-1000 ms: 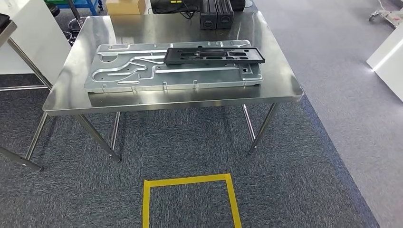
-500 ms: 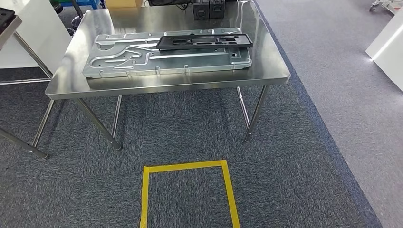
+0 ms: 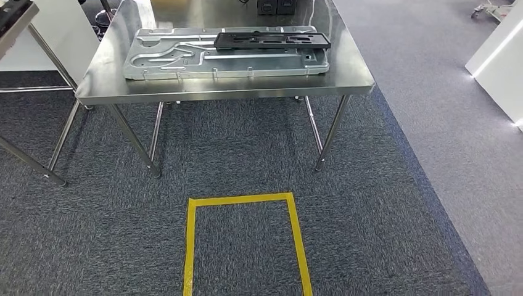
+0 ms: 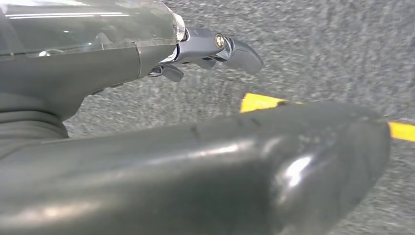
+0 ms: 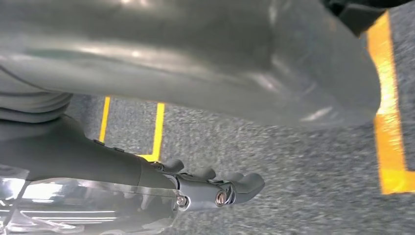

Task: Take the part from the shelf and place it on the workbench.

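Note:
A long black part [image 3: 271, 41] lies flat on a large silver metal plate [image 3: 185, 58], along the plate's far right side. The plate rests on the steel workbench [image 3: 348, 74] ahead of me. Both arms hang down over the carpet. In the left wrist view my left hand [image 4: 98, 58] holds nothing, and its dark fingers [image 4: 230, 46] reach out over the floor. My right hand [image 5: 98, 166] is likewise empty in the right wrist view, with its fingers [image 5: 230, 188] apart from the thick thumb.
A yellow tape square [image 3: 247, 200] marks the carpet in front of the bench. A second steel table [image 3: 18, 18] stands at the left, with a white panel [image 3: 61, 31] behind it. A white cabinet [image 3: 499, 68] is at the right. Black boxes [image 3: 274, 6] sit at the bench's back edge.
The whole picture has shifted: the workbench now sits higher and farther up the frame and more of the tape square shows, so the camera has moved. The part and plate lie as before.

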